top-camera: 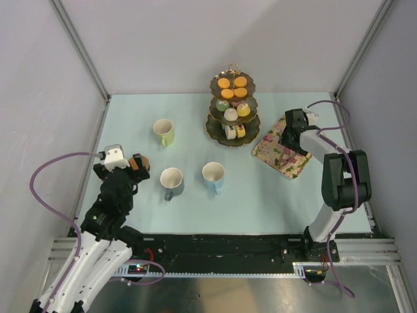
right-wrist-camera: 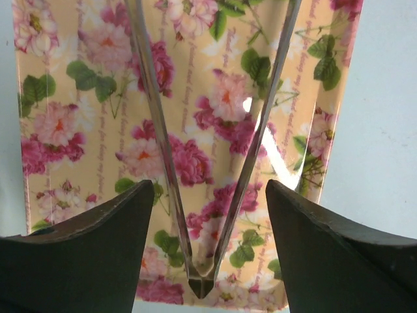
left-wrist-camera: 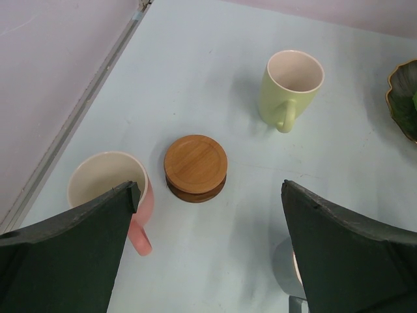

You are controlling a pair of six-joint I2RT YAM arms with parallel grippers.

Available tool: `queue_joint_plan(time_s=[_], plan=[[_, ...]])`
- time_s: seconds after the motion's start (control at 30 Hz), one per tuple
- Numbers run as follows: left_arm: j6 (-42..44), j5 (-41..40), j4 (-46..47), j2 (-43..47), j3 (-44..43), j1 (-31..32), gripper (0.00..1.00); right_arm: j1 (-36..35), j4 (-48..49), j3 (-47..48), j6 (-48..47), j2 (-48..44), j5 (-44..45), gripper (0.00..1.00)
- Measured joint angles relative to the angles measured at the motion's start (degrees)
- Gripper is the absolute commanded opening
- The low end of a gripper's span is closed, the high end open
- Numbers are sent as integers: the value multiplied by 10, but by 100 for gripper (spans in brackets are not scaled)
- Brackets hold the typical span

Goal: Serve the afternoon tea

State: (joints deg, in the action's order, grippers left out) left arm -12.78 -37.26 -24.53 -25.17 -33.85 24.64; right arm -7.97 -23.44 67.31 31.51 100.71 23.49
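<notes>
Left gripper (left-wrist-camera: 210,189) and right gripper (right-wrist-camera: 208,188) both gape empty; coasters (left-wrist-camera: 195,166) at near left look light, stiff, probably wooden. Pinch across the rim.

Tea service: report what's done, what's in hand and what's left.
Done: cakes sit on all three tiers of the stand, and the tongs lie on the floral tray. In hand: the right gripper hangs open over the tongs; the left gripper hovers open above the stacked coasters. Left: the yellow-green mug, pink mug, grey mug and blue mug stand on bare table, none on a coaster.
</notes>
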Motion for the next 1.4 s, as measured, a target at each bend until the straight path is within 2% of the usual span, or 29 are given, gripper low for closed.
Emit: queue_joint_plan(time_s=[0.23, 0.37, 0.53, 0.7, 0.93, 1.17, 1.4], plan=[[0, 0, 0, -5, 0, 0, 98, -22, -52, 2, -14, -53, -19, 80], [0, 0, 0, -5, 0, 0, 98, -68, -82, 10, -15, -100, -51, 80], [0, 1, 0, -5, 0, 0, 98, -146, -93, 9, 5, -116, -120, 75], [0, 1, 0, -4, 0, 0, 98, -165, -77, -18, 44, -110, -181, 71], [0, 0, 0, -4, 0, 0, 98, -132, -40, -68, 96, -71, -242, 69], [0, 0, 0, -3, 0, 0, 98, -24, -23, -115, 135, -64, -267, 70], [0, 1, 0, 1, 0, 0, 98, 71, -7, -117, 139, -66, -245, 70]])
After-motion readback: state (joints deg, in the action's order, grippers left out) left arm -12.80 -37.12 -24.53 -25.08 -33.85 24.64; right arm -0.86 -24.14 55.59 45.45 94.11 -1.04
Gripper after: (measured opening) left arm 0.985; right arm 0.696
